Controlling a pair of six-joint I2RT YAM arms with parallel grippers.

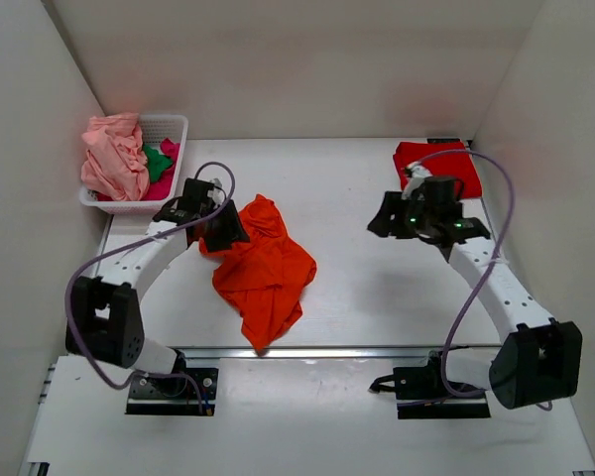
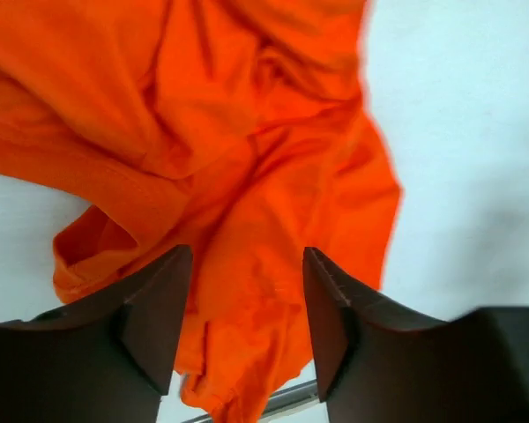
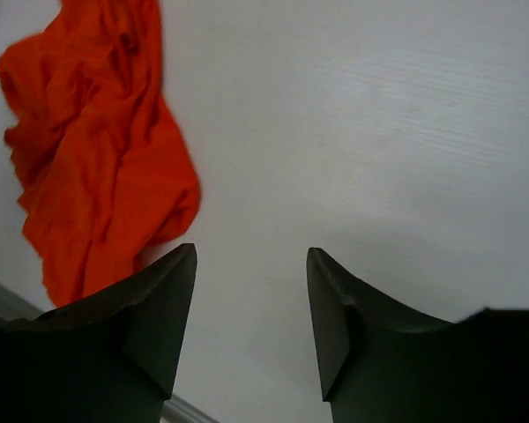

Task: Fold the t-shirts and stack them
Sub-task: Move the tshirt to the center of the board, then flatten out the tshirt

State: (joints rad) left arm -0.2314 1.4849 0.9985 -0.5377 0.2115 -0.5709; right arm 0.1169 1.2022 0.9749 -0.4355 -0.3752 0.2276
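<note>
While orange t-shirt [image 1: 268,270] lies crumpled mid surface [image 1: 377,297], we judge flattening pending: left tool [image 2: 247,260] wide open, empty, over its 10 o'clock edge; right tool [image 3: 251,256] open, empty; next, pinch corners.

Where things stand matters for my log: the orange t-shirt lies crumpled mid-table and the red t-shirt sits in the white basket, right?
Not quite. The red t-shirt lies on the table at the far right, not in the white basket, as the top external view shows. The orange t-shirt does lie crumpled mid-table.
</note>
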